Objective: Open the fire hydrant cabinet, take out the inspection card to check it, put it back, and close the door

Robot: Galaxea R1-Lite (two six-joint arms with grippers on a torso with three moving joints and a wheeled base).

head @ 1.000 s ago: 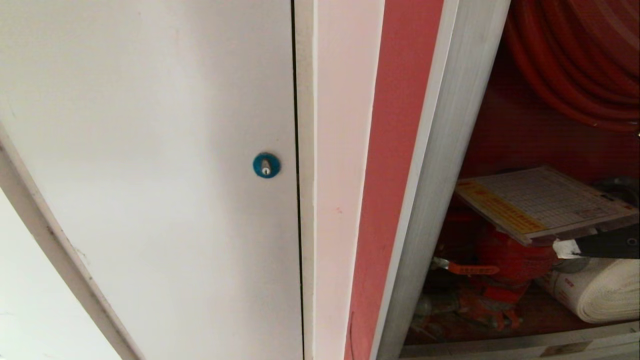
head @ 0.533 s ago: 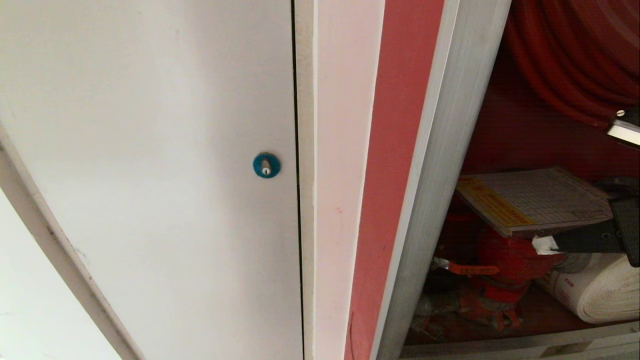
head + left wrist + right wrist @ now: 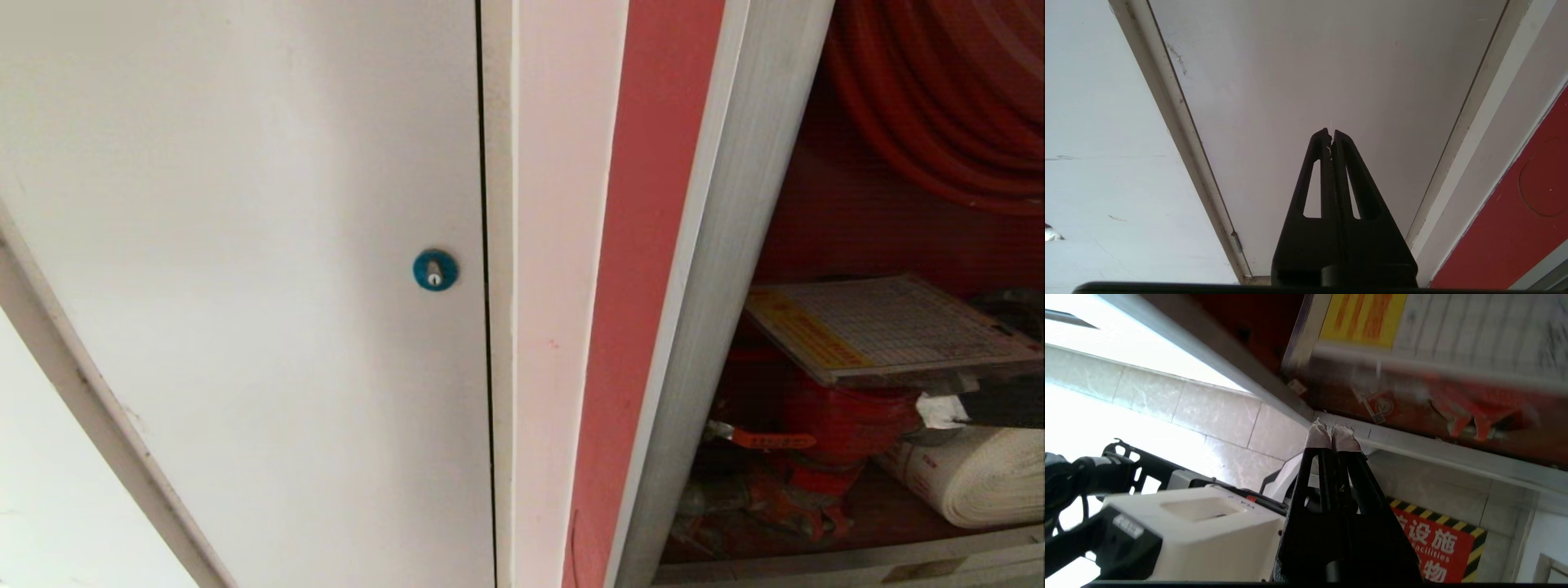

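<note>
Head view: right gripper (image 3: 939,411), tips pressed together on nothing, has dropped back just under the near edge of the flat white grid-printed inspection card (image 3: 890,327) resting atop the red valve (image 3: 841,420), withdrawing and leaving the card in place.

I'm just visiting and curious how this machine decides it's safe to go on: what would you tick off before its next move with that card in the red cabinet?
1. Cabinet open: ok. The fire hydrant cabinet shows its red inside; its door is out of view.
2. Card placed: ok. The inspection card lies flat above the red valve.
3. Card released: ok. The right pincer is shut, empty, just under the card's edge.
4. Pincer clear of card: cannot tell; it may be touching from below.
5. Other arm out of the way: ok. The left pincer is shut, facing the white panel.
</note>
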